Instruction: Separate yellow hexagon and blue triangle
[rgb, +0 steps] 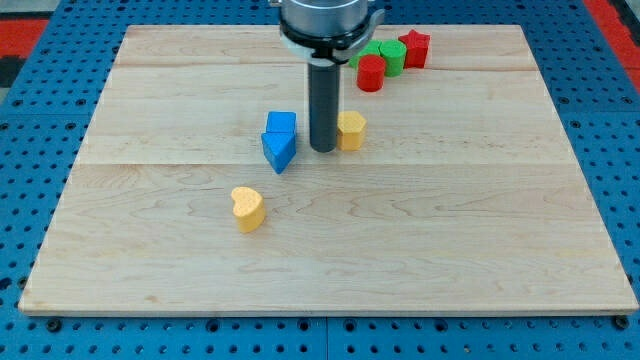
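The yellow hexagon (352, 129) lies near the board's middle, just to the view's right of my tip (322, 149), which touches or nearly touches it. The blue triangle (279, 150) lies to the view's left of the tip, with a small gap between them. A blue cube (281, 124) sits right behind the triangle, touching it. The rod stands between the hexagon and the triangle.
A yellow heart (247, 208) lies lower left of the middle. A cluster at the view's top right holds a red cylinder (371, 72), a green block (388, 54) and a red star (415, 47). The wooden board (500, 250) sits on a blue pegboard.
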